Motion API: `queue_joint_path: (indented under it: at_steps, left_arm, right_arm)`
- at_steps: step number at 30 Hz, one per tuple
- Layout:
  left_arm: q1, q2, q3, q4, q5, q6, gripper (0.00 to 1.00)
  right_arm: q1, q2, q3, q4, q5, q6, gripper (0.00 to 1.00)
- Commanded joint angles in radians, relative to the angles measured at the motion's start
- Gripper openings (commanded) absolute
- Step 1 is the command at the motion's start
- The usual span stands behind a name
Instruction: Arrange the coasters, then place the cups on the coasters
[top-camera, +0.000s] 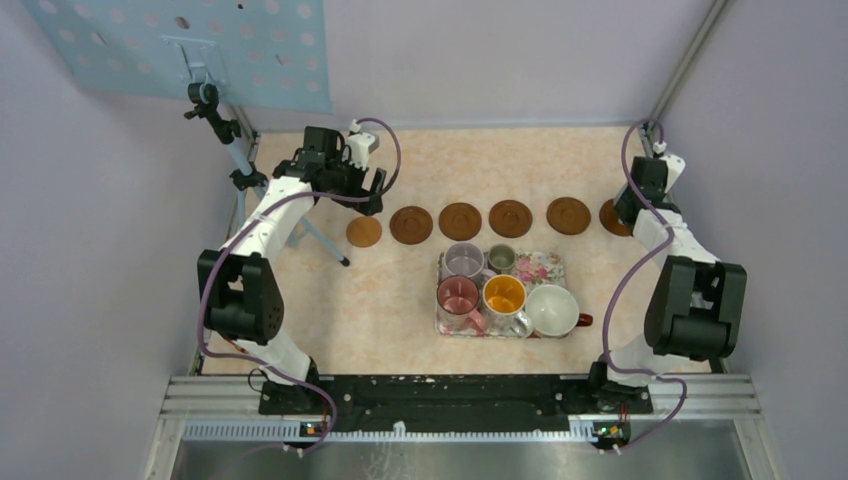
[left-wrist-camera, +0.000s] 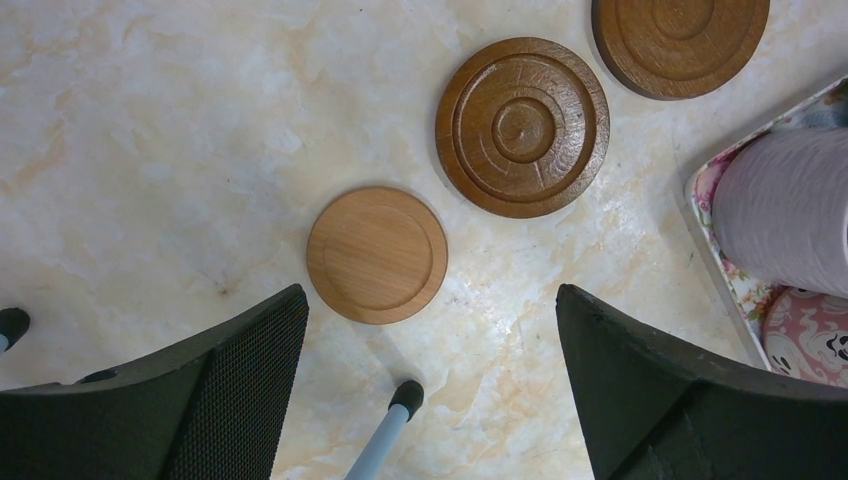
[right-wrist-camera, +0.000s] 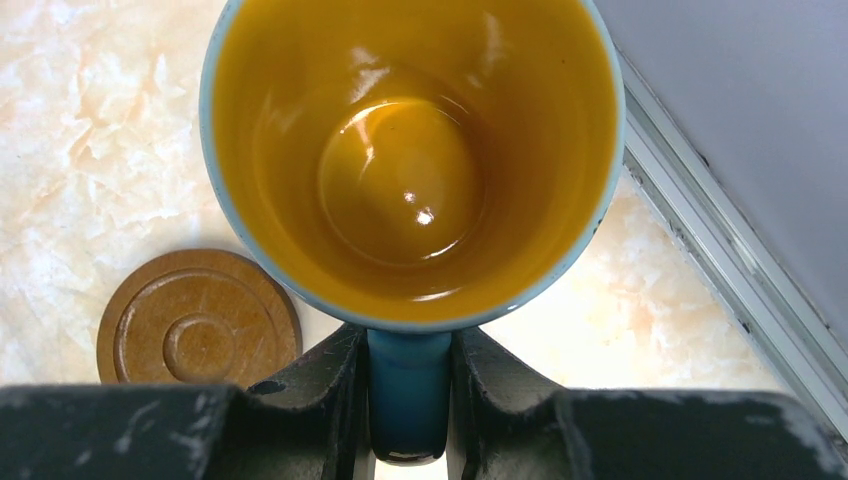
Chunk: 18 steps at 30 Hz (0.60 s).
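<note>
Several brown coasters lie in a row across the table, from a lighter one (top-camera: 363, 231) (left-wrist-camera: 377, 254) to one (top-camera: 610, 217) partly under the right arm. My left gripper (left-wrist-camera: 430, 330) (top-camera: 375, 192) hovers open and empty just behind the lighter coaster, with a darker ringed coaster (left-wrist-camera: 523, 127) to its right. My right gripper (right-wrist-camera: 408, 400) is shut on the handle (right-wrist-camera: 408, 385) of the light blue cup (right-wrist-camera: 410, 150) with orange inside. Another coaster (right-wrist-camera: 198, 322) lies left of that cup. What is under the cup is hidden.
A floral tray (top-camera: 545, 268) holds a lavender cup (top-camera: 464, 260) (left-wrist-camera: 785, 210), a grey-green one (top-camera: 501, 257), a pink one (top-camera: 458, 296), a white one with orange inside (top-camera: 504, 296) and a wide white one (top-camera: 551, 308). A tripod leg (left-wrist-camera: 385, 440) stands under the left gripper. The wall rail (right-wrist-camera: 720, 260) runs right of the blue cup.
</note>
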Motion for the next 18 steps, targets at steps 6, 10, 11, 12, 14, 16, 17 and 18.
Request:
queue_joint_path:
  at_steps: [6, 10, 11, 12, 14, 16, 17, 18]
  left_arm:
    - [0.003, -0.010, 0.016, 0.034, 0.006, -0.036, 0.99]
    - [0.003, -0.010, 0.016, 0.028, 0.004, -0.036, 0.99]
    - [0.004, -0.010, 0.016, 0.026, 0.004, -0.036, 0.99]
    - [0.003, -0.010, 0.014, 0.026, 0.004, -0.036, 0.99]
    - [0.003, -0.009, 0.016, 0.027, 0.004, -0.039, 0.99]
    - [0.004, -0.005, 0.015, 0.030, 0.006, -0.043, 0.99]
    - [0.003, -0.004, 0.016, 0.030, 0.007, -0.045, 0.99]
    - [0.003, -0.001, 0.016, 0.031, 0.007, -0.047, 0.99]
  right_arm:
    - [-0.009, 0.009, 0.012, 0.200, 0.012, -0.019, 0.00]
    - [-0.009, 0.018, 0.005, 0.208, 0.003, -0.019, 0.00]
    - [-0.008, 0.020, 0.001, 0.209, 0.003, -0.019, 0.00]
    - [-0.009, 0.024, 0.000, 0.208, 0.003, -0.020, 0.00]
    - [-0.009, 0.027, -0.009, 0.212, 0.000, -0.020, 0.00]
    - [-0.009, 0.028, -0.020, 0.222, -0.006, -0.026, 0.00]
    - [-0.009, 0.030, -0.024, 0.226, -0.007, -0.028, 0.00]
    - [-0.009, 0.032, -0.027, 0.227, -0.008, -0.029, 0.00]
